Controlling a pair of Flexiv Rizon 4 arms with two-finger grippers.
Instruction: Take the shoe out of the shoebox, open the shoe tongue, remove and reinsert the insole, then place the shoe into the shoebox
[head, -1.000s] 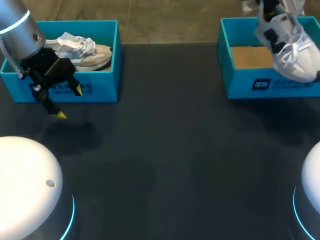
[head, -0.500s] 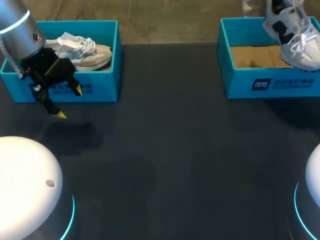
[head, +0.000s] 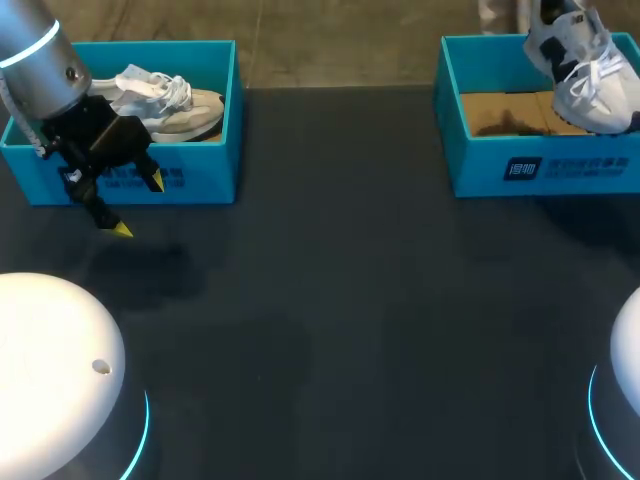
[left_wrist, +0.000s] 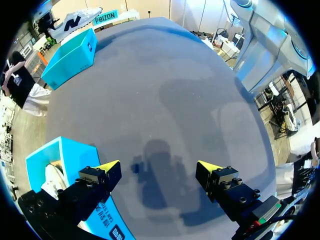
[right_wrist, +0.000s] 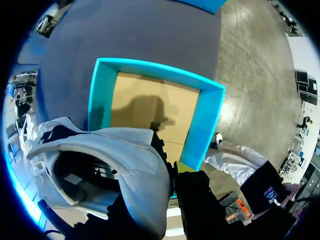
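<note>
right gripper (right_wrist: 172, 172) clenched on the heel of the white shoe (head: 590, 85), above the far corner of the right shoebox (head: 480, 165), likely the put-in step: next, lower it into the box; left gripper (left_wrist: 157, 167), splayed and empty, hangs well apart from that box.

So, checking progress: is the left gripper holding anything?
No, the left gripper is open over the table, with nothing in it.

Two teal shoeboxes are standing on the table (head: 350, 300): one left shoebox (head: 205, 188) and one right shoebox (head: 580, 170). Two shoes are showing: one beige shoe (head: 165, 100) and one white shoe (head: 590, 80). Two round white bases are showing too, a left base (head: 50, 370) and a right base (head: 625, 380).
</note>
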